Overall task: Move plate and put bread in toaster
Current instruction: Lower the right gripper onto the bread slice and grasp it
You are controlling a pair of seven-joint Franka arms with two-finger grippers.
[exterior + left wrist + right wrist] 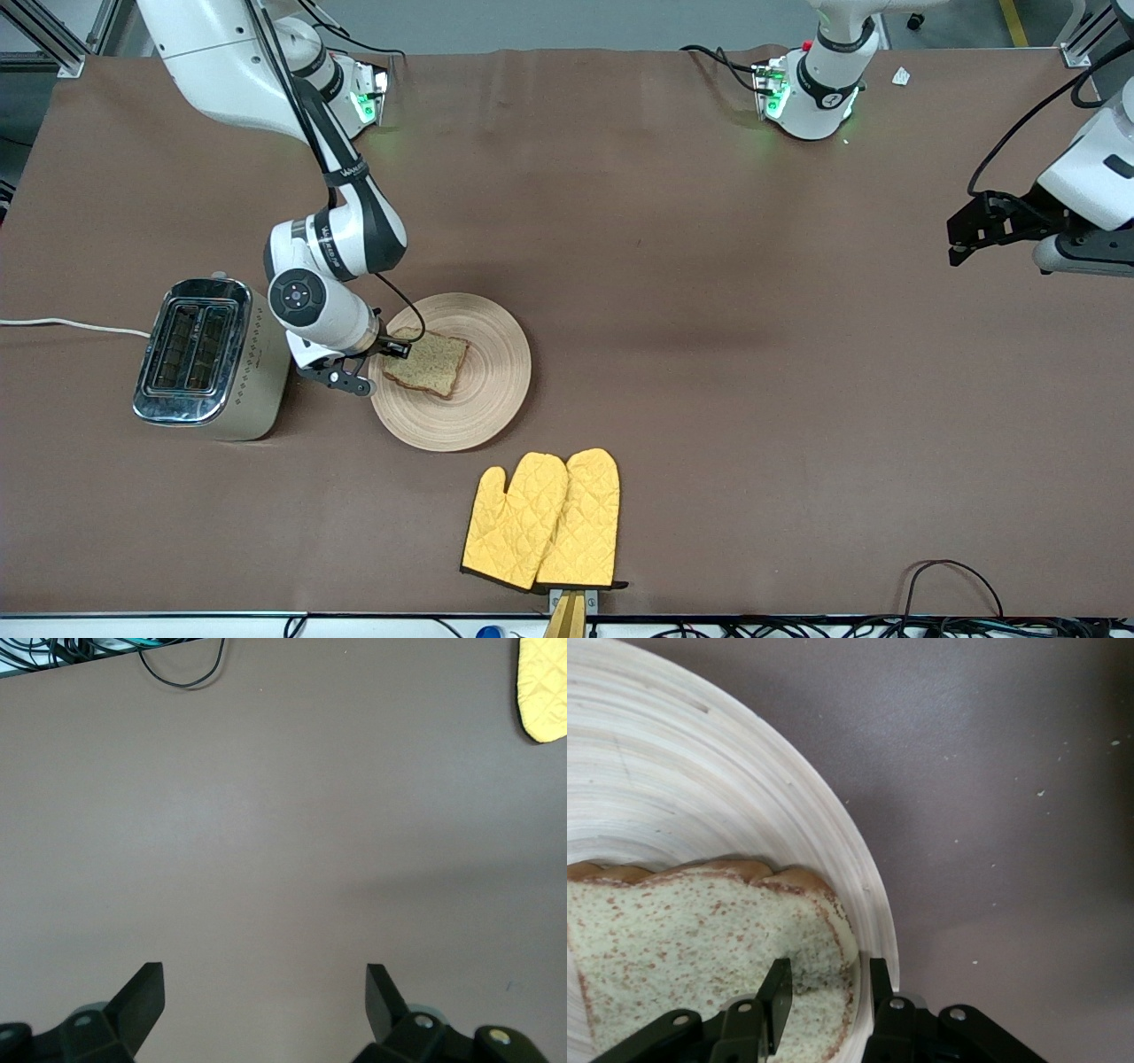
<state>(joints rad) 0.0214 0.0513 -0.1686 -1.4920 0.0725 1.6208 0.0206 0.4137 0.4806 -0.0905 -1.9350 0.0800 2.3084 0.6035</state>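
Observation:
The round beige plate (489,394) lies beside the toaster (208,359), on its side toward the left arm's end of the table. A brown speckled slice of bread (431,361) rests on the plate. My right gripper (392,347) is low at the plate's rim nearest the toaster. In the right wrist view the right gripper (828,970) is partly closed around a corner of the bread (682,939). One finger presses on the crumb. The other stands just off the crust, over the plate (700,771). My left gripper (961,241) waits in the air at its own end, open (264,979) over bare table.
A pair of yellow oven mitts (545,518) lies nearer to the front camera than the plate, close to the table's edge; one mitt's tip (545,691) shows in the left wrist view. The toaster's white cord (71,325) runs off toward the right arm's end.

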